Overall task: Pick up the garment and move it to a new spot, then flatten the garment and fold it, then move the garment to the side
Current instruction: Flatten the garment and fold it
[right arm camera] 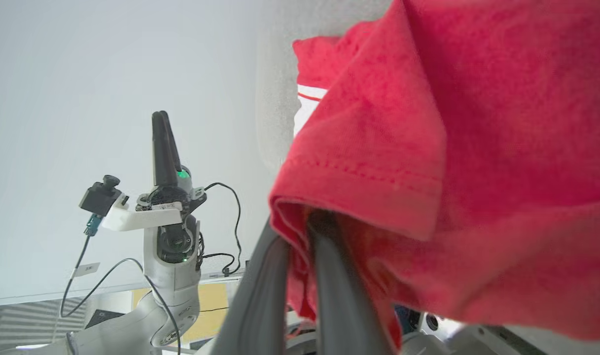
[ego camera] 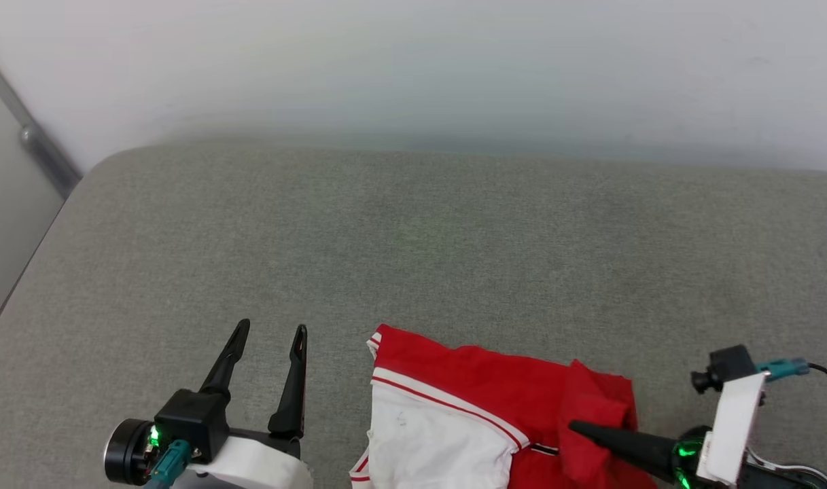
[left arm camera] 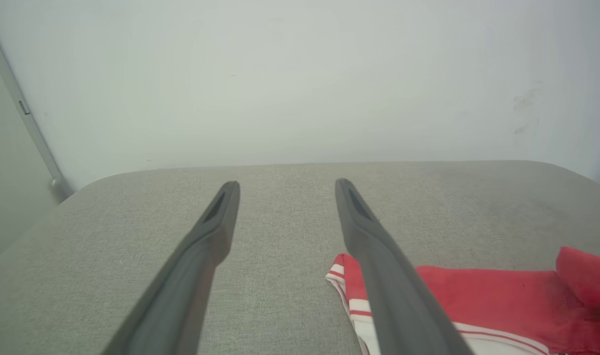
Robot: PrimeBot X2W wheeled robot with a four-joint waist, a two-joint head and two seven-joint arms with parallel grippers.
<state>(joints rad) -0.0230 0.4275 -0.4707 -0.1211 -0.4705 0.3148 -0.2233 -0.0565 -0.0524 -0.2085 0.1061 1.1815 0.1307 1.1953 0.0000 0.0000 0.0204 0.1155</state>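
The garment (ego camera: 481,380) lies mostly flat at the near edge of the grey cushion (ego camera: 413,238), red body up and a white sleeve with striped trim toward me. No chest print shows. My right gripper (ego camera: 575,426) reaches in from the right and is shut on a raised red fold at the garment's right end. In the right wrist view that red cloth (right arm camera: 477,123) drapes over my dark fingers (right arm camera: 339,296) and hides their tips. My left gripper (ego camera: 273,327) rests open to the left of the garment, clear of it. The garment (left arm camera: 502,296) sits beside its right finger (left arm camera: 378,256).
A pale wall (ego camera: 413,68) rises right behind the cushion. The cushion's rounded left edge (ego camera: 53,224) drops off beside a grey metal rail (ego camera: 32,139). Bare cushion stretches ahead and to the left of the garment. My left arm (right arm camera: 166,236) stands in the right wrist view.
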